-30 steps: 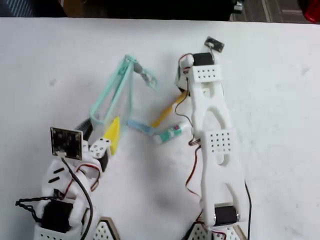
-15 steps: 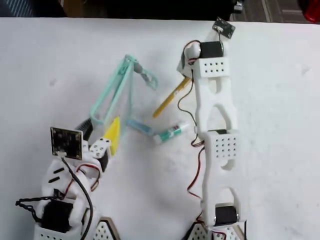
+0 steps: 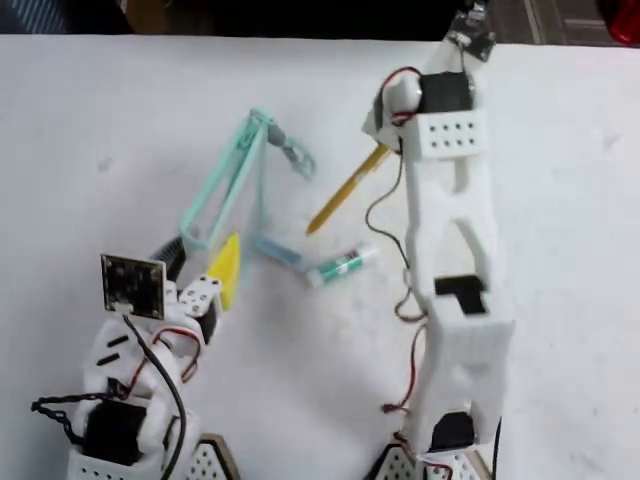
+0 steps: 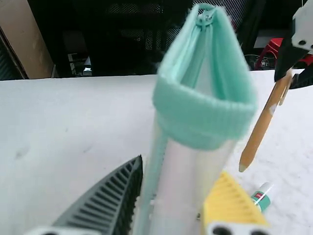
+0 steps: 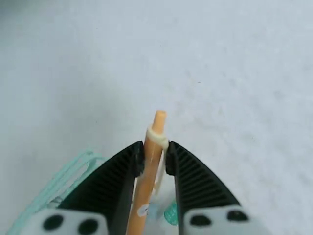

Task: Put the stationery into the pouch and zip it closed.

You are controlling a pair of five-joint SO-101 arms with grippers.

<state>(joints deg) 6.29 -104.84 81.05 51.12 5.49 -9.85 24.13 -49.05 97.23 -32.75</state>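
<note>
Pencil: slanted, tip down, upper end clenched in right jaws, apparently off the bench. Pouch: unzipped, near end grasped by left jaws. Pencil tip near the pouch, not touching.

Step, as judged: insertion. Next: align tip over opening, lower, let go.

Glue tube lies beside the pouch.
</note>
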